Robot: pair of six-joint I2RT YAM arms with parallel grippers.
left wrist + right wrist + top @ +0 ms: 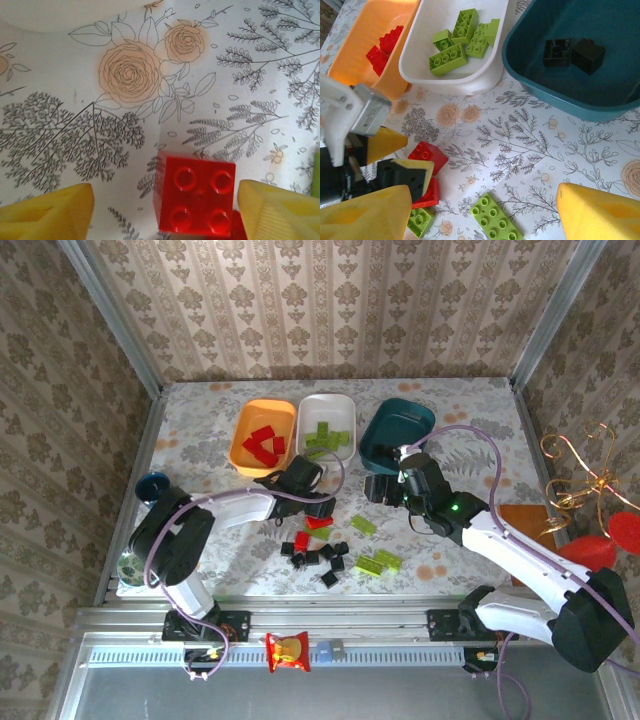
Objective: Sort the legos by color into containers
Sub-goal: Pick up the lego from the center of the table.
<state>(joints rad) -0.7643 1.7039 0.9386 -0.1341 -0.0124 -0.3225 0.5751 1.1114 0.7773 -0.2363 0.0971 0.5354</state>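
Left gripper [165,202] is low over the flower-printed table cover [125,75], yellow fingers apart, and a red two-by-two plastic brick [195,200] sits studs-up right between them. It's not clamped. Bare cover shows on both sides, a wide gap on one side and a thin one on the other. So the brick lies off-centre, close to the finger at the right of the wrist view. It's square (no long axis to fuss over), with its flat sides turned just slightly off the fingers' faces. A sliver of a second red piece peeks out at its lower corner, touching or just beside it, I can't tell which. My read is that a plain close should do. The near finger would meet the brick first and nudge it across, though the neighbour could get dragged along.

As for where it goes, the shallow orange plastic tray [252,418] already has red bricks in it. It lies beyond the left gripper, farther from the arm bases and a little to the left. The left arm is clearly the nearer one for that trip.

Right gripper [485,205] hovers with its jaws wide and nothing between them. A long lime green plastic brick [496,218] lies on the cover beneath, its long axis running diagonally across the gap. The shallow white plastic tray [420,57] holds greens, and the dark teal plastic tray [545,92] holds two black bricks. More small black plastic bricks [320,558] lie loose on the table nearer the arm bases.
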